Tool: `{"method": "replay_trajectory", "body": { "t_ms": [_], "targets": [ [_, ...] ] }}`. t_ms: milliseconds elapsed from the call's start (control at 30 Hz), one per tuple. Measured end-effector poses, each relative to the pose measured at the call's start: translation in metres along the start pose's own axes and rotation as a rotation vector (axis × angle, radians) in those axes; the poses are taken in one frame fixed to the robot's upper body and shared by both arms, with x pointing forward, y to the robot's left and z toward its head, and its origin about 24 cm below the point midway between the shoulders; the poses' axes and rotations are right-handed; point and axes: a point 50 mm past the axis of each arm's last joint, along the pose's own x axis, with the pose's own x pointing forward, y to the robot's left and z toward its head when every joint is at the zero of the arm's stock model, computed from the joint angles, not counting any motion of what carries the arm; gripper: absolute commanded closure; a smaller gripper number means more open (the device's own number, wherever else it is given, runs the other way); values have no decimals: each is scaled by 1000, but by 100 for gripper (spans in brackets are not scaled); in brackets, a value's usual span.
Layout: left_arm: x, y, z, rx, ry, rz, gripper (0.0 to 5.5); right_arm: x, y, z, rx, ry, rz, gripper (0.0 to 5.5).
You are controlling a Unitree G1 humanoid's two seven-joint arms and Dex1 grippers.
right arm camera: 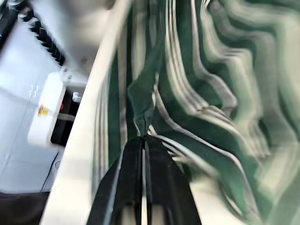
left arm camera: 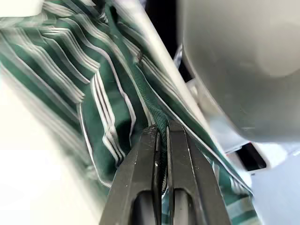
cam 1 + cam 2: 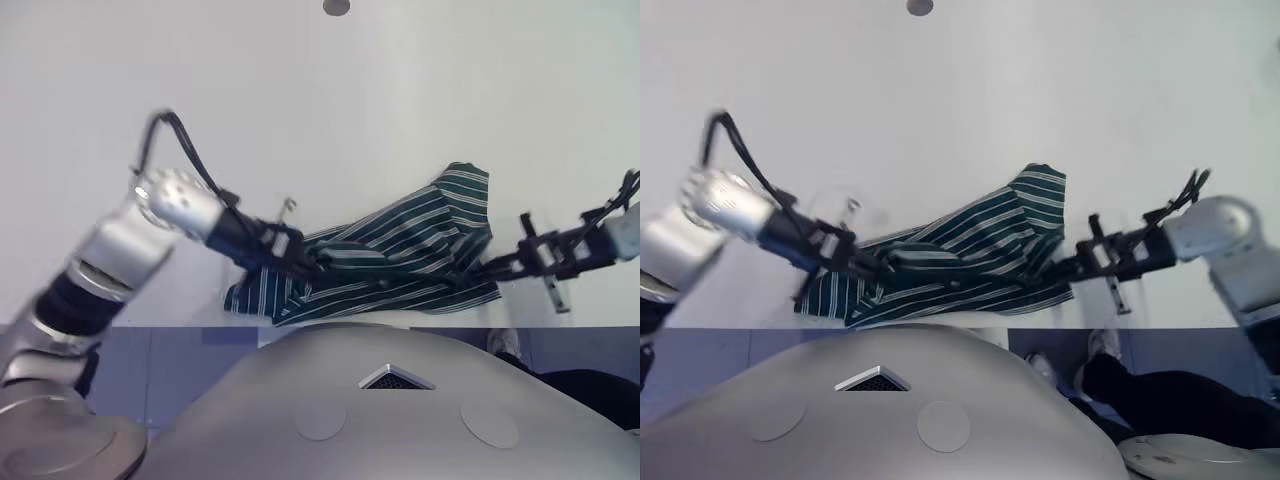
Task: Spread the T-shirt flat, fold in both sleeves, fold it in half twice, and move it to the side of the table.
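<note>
A green T-shirt (image 3: 400, 250) with white stripes lies bunched near the white table's front edge, stretched between both arms. My left gripper (image 3: 300, 262) is shut on the shirt's left part; in the left wrist view its fingers (image 2: 161, 136) pinch a green hem (image 2: 157, 117). My right gripper (image 3: 490, 268) is shut on the shirt's right edge, and in the right wrist view its fingers (image 1: 143, 140) clamp a fold of striped cloth (image 1: 145, 93). One part of the shirt (image 3: 1040, 190) stands up toward the back.
The white table (image 3: 320, 120) stretches far behind the shirt. Its front edge (image 3: 150, 322) runs just below the shirt. A small round mark (image 3: 336, 7) sits at the far edge of the table.
</note>
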Motion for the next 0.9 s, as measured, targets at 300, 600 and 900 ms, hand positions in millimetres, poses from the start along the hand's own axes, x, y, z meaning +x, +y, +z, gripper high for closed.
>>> {"method": "replay_trajectory", "body": {
  "t_ms": [300, 600, 900],
  "targets": [
    [-94, 71, 52, 57, 151, 178, 550, -74, -91, 99, -59, -23, -220, 546],
    [-75, 196, -17, 186, 684, 785, 550, 19, -220, 65, -166, 304, -698, 546],
    [-92, 218, -5, 415, 781, 1299, 446, 29, -262, 110, -451, 553, -1292, 467]
  ]
}}
